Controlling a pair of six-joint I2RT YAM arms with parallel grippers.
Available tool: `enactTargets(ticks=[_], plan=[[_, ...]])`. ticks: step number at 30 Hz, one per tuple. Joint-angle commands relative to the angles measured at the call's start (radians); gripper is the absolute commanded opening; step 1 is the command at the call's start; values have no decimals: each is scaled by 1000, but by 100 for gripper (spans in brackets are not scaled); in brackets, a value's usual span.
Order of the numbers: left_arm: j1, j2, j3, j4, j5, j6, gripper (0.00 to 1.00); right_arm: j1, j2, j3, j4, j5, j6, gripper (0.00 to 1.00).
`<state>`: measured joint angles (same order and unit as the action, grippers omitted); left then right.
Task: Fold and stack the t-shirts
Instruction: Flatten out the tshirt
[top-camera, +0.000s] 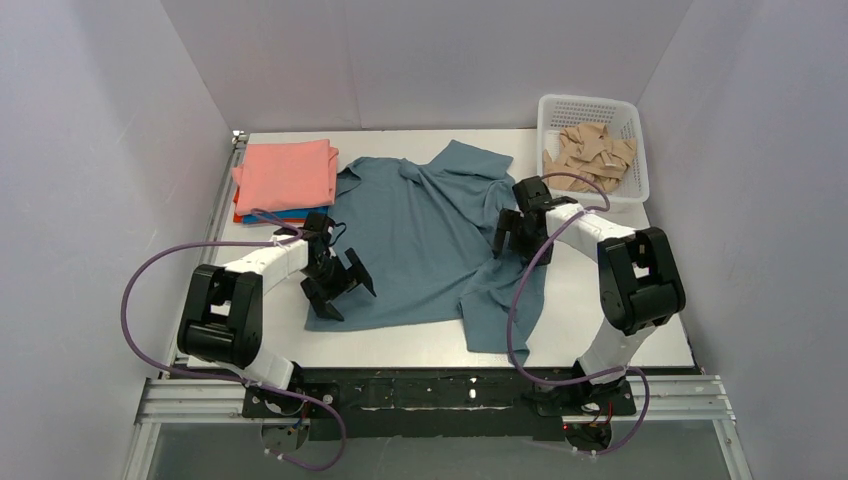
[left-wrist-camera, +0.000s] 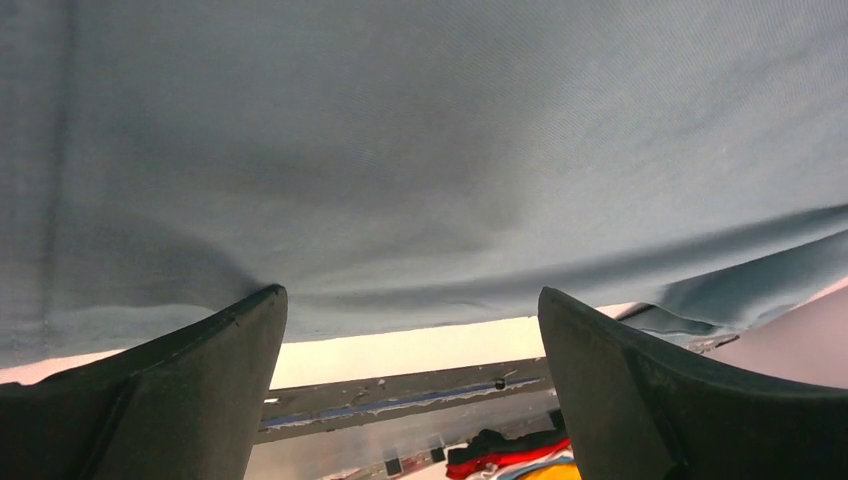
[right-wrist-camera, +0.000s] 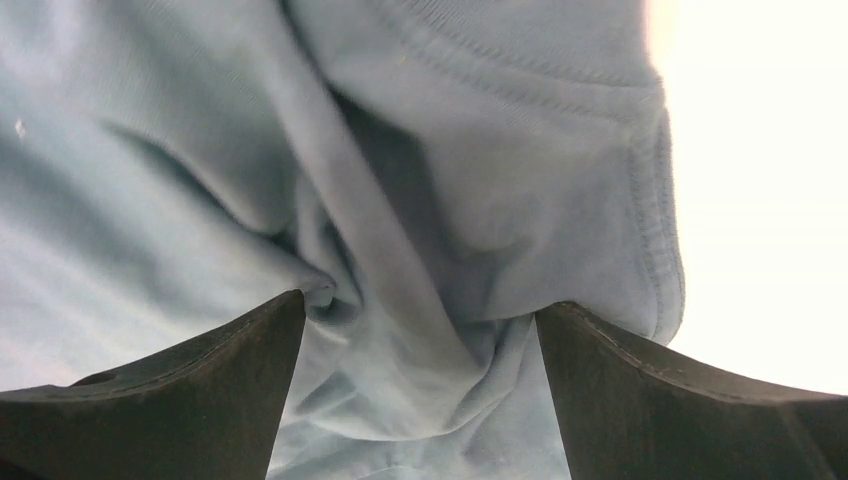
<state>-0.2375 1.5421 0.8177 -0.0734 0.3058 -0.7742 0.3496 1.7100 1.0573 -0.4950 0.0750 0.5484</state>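
Left tool (top-camera: 338, 284) and right tool (top-camera: 515, 243) gape wide over the rumpled grey-blue t-shirt (top-camera: 420, 230).

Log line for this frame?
grey-blue t-shirt: unfolded | left pincer: open, near-left hem | right pincer: open, bunched right edge | folded stack: far-left

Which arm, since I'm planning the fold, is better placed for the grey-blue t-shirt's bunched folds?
Right: the right gripper hangs open over bunched folds of the grey-blue t-shirt; the left gripper is at its flat edge.
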Motion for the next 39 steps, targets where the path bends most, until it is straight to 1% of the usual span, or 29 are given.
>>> enactTargets(ticks=[1, 6, 9, 13, 16, 19, 21, 23, 25, 28, 30, 32, 33, 36, 37, 38, 39], plan=[[70, 2, -46, -152, -168, 68, 100, -58, 36, 64, -24, 115, -70, 94], [138, -3, -31, -162, -162, 75, 100, -98, 71, 100, 2, 96, -130, 93], [150, -11, 3, -174, -149, 74, 100, -100, 65, 125, -2, 74, -182, 93], [150, -45, 27, -151, -78, 41, 100, -98, -1, 130, -24, 14, -196, 92], [149, -99, 36, -163, -47, 20, 99, -80, -100, 106, -51, -2, -183, 92], [149, -201, 23, -216, -80, -11, 99, -20, -210, 61, -118, 51, -152, 92], [146, -275, 0, -256, -101, -31, 100, 45, -282, 6, -176, 64, -107, 91], [140, -350, -32, -287, -126, -51, 99, 145, -351, -75, -209, 52, -65, 90], [137, -414, -65, -329, -155, -66, 99, 265, -390, -134, -227, 4, -18, 89], [135, -485, -90, -425, -216, -73, 100, 417, -382, -205, -246, -99, 48, 85], [134, -521, -98, -489, -260, -71, 99, 486, -360, -231, -278, -83, 88, 83], [135, -563, -119, -520, -289, -78, 100, 518, -337, -262, -281, -42, 111, 80], [134, -586, -135, -520, -323, -83, 100, 522, -325, -276, -269, -41, 116, 77], [135, -642, -162, -519, -358, -98, 100, 525, -280, -290, -238, -5, 126, 71], [134, -653, -166, -519, -364, -100, 100, 525, -265, -288, -234, 18, 132, 67], [135, -654, -166, -519, -361, -102, 99, 525, -253, -286, -229, 44, 138, 59], [135, -651, -165, -519, -356, -104, 100, 525, -235, -283, -230, 55, 145, 47]])
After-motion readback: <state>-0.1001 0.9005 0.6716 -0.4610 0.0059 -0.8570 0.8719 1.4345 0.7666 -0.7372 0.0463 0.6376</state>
